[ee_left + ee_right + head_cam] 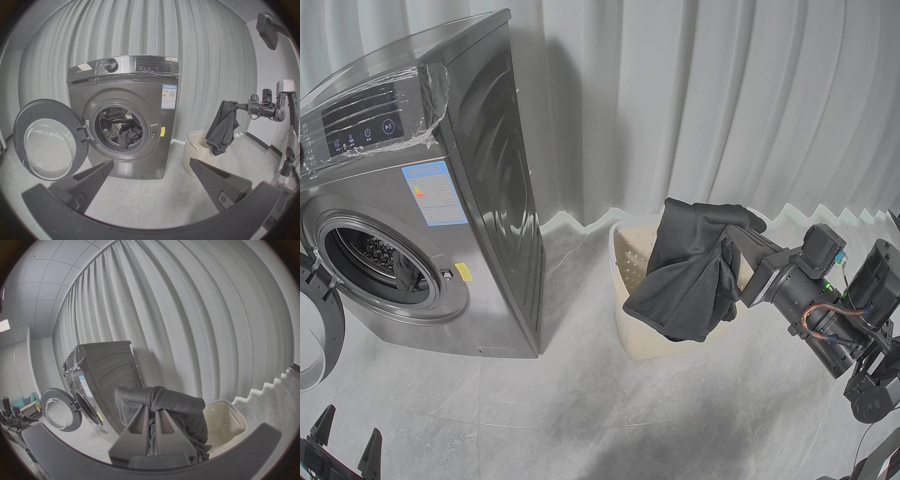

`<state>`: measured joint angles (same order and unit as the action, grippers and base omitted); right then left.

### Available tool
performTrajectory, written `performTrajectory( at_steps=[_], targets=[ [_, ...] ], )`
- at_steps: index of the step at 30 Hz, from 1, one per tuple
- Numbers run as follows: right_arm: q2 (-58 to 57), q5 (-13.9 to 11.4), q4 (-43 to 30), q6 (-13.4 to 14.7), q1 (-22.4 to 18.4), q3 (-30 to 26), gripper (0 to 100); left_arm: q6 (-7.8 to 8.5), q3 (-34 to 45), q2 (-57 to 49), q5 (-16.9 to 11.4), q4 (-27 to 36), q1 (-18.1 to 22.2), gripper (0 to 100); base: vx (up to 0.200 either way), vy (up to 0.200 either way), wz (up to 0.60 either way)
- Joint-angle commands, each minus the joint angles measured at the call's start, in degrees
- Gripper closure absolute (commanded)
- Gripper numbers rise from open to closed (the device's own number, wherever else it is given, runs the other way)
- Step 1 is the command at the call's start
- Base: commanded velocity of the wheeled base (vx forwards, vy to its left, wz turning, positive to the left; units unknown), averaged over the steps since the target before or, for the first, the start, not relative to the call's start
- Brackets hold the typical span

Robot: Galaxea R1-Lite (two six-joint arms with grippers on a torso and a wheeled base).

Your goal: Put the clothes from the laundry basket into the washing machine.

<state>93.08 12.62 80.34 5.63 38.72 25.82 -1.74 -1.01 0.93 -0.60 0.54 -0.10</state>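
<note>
Dark garment (687,275) in closed right gripper (152,410)

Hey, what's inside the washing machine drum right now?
A dark crumpled garment lies low in the drum, near its opening. Whatever is under or behind it is covered.

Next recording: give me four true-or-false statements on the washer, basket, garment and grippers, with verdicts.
1. The washer's door is open. True.
2. The right gripper holds a dark garment above the basket. True.
3. The drum is empty. False: dark clothing lies inside.
4. The left gripper is shut on a garment. False: it is open and holds nothing.
</note>
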Motion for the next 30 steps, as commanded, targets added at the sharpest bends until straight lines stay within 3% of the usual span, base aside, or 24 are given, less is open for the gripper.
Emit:
performTrajectory(
  at_steps=[1,11,30],
  targets=[
    [0.35,0.13,0.00,-0.01,-0.05,-0.24,100,0.07,0.84,-0.84,-0.02,0.08,0.01,0,-0.200,0.000,0.00],
    [0.53,0.57,0.17,0.43,0.22,-1.03,100,0.07,0.75,-0.49,-0.02,0.08,-0.17,0,-0.020,0.000,0.00],
    [0.53,0.48,0.17,0.52,0.48,-1.12,100,-0.10,0.75,-0.31,-0.02,0.17,-0.25,0,0.000,0.200,0.00]
  ],
)
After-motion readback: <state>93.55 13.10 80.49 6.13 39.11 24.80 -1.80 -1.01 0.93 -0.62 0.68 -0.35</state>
